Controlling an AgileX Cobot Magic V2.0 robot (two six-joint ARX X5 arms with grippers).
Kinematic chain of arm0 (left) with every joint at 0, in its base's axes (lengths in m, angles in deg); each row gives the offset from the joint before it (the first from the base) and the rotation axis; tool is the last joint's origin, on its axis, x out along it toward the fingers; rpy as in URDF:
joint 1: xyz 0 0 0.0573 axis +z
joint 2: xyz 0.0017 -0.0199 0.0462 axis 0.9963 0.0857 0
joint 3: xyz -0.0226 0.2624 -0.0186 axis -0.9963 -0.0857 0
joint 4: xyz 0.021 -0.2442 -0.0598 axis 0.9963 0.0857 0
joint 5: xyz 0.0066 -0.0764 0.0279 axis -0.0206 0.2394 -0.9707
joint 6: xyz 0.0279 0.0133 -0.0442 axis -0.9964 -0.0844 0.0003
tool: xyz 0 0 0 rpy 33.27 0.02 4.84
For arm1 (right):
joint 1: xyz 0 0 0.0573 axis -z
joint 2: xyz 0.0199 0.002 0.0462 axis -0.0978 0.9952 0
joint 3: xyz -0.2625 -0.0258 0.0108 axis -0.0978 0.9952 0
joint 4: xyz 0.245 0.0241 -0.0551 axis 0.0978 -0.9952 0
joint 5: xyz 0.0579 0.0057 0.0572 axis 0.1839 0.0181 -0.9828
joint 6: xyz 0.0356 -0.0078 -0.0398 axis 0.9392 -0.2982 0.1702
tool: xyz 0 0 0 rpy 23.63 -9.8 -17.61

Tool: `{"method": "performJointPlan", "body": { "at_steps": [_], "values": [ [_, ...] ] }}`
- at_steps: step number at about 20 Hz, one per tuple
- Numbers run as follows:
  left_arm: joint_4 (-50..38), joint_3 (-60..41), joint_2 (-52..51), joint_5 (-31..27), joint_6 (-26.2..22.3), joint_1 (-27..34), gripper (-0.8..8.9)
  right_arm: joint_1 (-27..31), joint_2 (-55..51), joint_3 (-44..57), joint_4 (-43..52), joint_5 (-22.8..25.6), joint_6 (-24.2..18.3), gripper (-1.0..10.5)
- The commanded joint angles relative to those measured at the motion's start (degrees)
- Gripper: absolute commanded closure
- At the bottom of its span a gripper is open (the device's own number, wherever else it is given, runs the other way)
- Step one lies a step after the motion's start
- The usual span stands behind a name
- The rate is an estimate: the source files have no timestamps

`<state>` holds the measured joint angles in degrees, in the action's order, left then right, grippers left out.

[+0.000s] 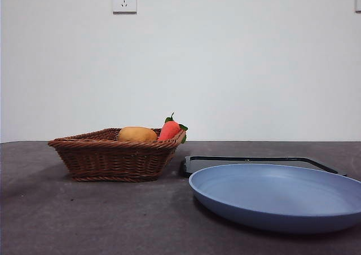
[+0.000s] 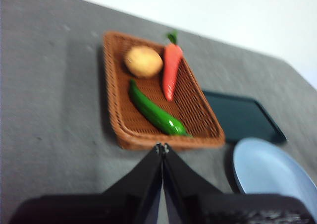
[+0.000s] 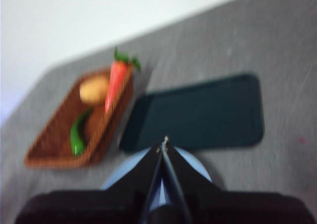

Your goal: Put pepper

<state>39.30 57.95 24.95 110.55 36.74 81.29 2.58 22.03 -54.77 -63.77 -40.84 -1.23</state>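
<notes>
- The left pincer [image 2: 162,148] hangs above the desk [image 2: 49,110] with its two black jaws pressed together, tips meeting in a point and holding nothing; it sits just short of the near rim of the basket [image 2: 124,135].
- The right pincer [image 3: 165,143] is likewise pressed together and empty — it hovers over the plate [image 3: 195,167], whose blue rim shows on either side of the jaws.
- Neither pincer shows in the front view.
- The pepper [image 2: 156,113] lies inside the basket, flat on the woven floor, running lengthwise from near the potato [image 2: 143,61] toward the basket's near end; in the right wrist view the pepper [image 3: 78,133] appears as a short green curve in the same basket [image 3: 49,157].
- In the front view the basket's wall hides the pepper.
- The potato rests at the far end of the basket, touching or nearly touching the carrot [image 2: 171,70] beside it.
- The carrot lies along one long side of the basket, its green leaves at the far end and poking over the rim; in the front view the carrot [image 1: 170,129] and potato [image 1: 137,134] peek above the basket [image 1: 113,159].
- A dark tray [image 3: 198,112] lies flat on the desk just beside the basket.
- The plate [image 1: 276,196] sits near the tray [image 1: 248,160] — its rim overlaps the tray's edge in the front view.
- A wall socket [image 1: 124,0] is set high on the white wall.
</notes>
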Motion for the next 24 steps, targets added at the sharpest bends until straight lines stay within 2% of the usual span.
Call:
{"method": "performJointPlan", "body": {
  "at_steps": [1,8,13,14,16,17,24],
  "values": [
    [2.45,3.45,4.22,3.37,-5.68,0.13,8.07,-0.2,4.66,-5.92,-7.76,-1.42,-7.48,9.4],
    [10.38,10.21,13.86,10.88,-11.63,0.09,8.07,-0.2,15.15,-15.67,-24.59,-1.57,-18.1,9.4],
    [10.34,10.43,14.95,11.41,-11.58,0.09,7.88,-0.2,17.57,-15.8,-25.16,-1.55,-18.27,9.2],
    [10.38,10.43,14.95,11.43,-11.56,0.09,7.28,-0.2,17.75,-15.8,-25.11,-1.55,-18.27,8.7],
    [10.1,10.43,14.95,11.32,-11.58,0.09,5.06,-0.2,18.18,-15.8,-24.85,-1.51,-17.86,7.0],
    [9.81,10.43,14.95,11.34,-11.56,0.09,4.48,-0.2,18.56,-15.8,-24.7,-1.53,-17.27,6.4],
    [8.79,10.43,14.95,11.39,-11.43,0.09,4.48,-0.2,26.71,-15.8,-22.73,-1.6,-17.22,6.5]
  ]
}}
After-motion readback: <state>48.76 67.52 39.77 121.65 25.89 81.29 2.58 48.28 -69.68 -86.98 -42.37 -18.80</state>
